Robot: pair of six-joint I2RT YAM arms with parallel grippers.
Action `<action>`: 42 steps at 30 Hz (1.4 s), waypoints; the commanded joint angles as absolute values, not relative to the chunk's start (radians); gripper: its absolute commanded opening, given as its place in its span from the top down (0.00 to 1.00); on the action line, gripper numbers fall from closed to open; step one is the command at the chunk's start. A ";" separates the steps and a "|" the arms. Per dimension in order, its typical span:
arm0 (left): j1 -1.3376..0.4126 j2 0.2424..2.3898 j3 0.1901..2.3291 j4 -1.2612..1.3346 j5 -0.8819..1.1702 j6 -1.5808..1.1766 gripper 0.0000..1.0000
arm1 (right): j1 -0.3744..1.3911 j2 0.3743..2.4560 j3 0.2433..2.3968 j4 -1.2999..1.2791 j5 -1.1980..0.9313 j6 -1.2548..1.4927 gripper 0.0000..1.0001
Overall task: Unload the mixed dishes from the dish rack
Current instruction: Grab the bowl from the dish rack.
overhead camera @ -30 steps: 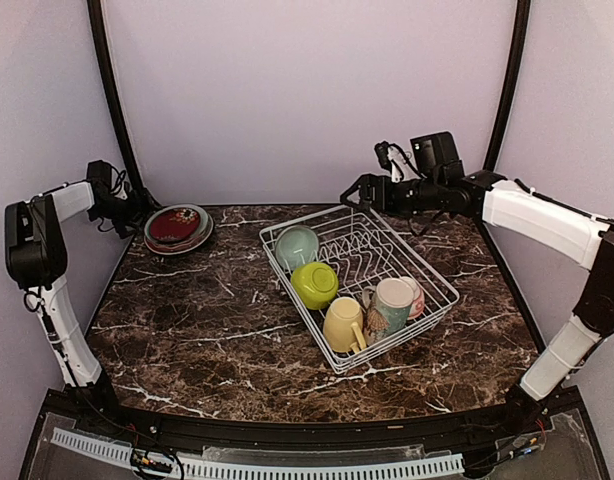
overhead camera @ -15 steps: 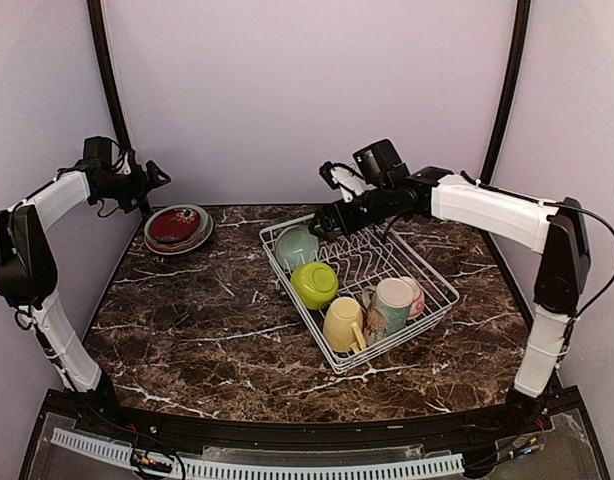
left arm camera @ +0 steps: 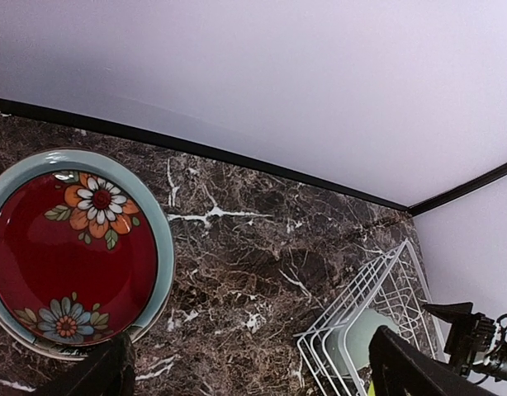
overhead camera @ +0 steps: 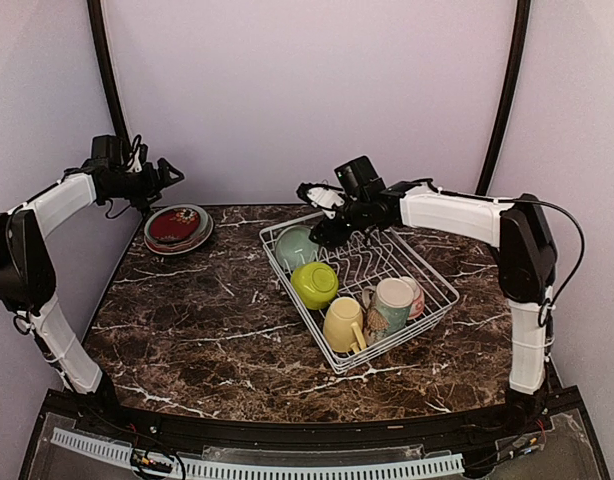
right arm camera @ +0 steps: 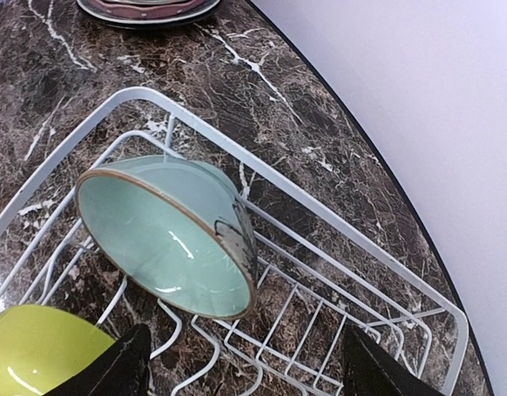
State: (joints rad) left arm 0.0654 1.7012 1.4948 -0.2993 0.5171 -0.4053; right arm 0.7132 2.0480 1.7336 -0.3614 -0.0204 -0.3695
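The white wire dish rack [overhead camera: 439, 275] lies at mid table. It holds a teal bowl [overhead camera: 296, 246] on its side, a lime bowl [overhead camera: 314, 284], a yellow mug [overhead camera: 343, 323], a cream patterned mug [overhead camera: 390, 303] and a pink cup [overhead camera: 417, 296]. My right gripper [overhead camera: 315, 212] is open and empty, just above and behind the teal bowl [right arm camera: 167, 239]. In the right wrist view its gap [right arm camera: 245, 371] spans the bowl's right rim and the rack wires [right arm camera: 319, 206]. My left gripper [overhead camera: 172, 170] is open and empty, above a stack of plates [overhead camera: 177, 226] topped by a red flowered plate [left arm camera: 72, 247].
The plate stack sits at the table's back left corner, near the wall. The rack's far-left corner [left arm camera: 361, 289] shows in the left wrist view. Dark marble table [overhead camera: 207, 320] lies between the stack and the rack. Black frame posts [overhead camera: 112, 90] stand at both back corners.
My right arm has swung left and down from the back right to the rack's far-left corner, over the teal bowl. My left gripper has lifted and shifted right above the plate stack.
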 commanded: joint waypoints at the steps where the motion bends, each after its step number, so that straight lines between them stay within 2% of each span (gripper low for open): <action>1: 0.067 1.659 1.479 -0.265 0.552 -0.422 0.02 | 0.716 2.098 1.751 -0.228 -0.014 -0.486 0.27; 10: 0.068 1.649 1.468 -0.233 0.605 -0.468 0.02 | 0.726 2.215 1.858 -0.209 -0.038 -0.555 0.43; 19: 0.068 1.644 1.457 -0.214 0.608 -0.476 0.02 | 0.753 2.311 1.970 -0.210 -0.003 -0.613 0.68; 33: 0.068 1.645 1.452 -0.202 0.624 -0.489 0.02 | 0.786 2.294 1.895 -0.111 0.094 -0.686 0.99; 42: 0.069 1.647 1.450 -0.200 0.622 -0.489 0.02 | 0.811 2.194 1.776 0.083 0.271 -0.729 1.00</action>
State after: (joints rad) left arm 0.0654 1.6867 1.4685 -0.2104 0.6075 -0.4843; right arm 0.7822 2.2776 1.8343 -0.0986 0.1638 -0.7090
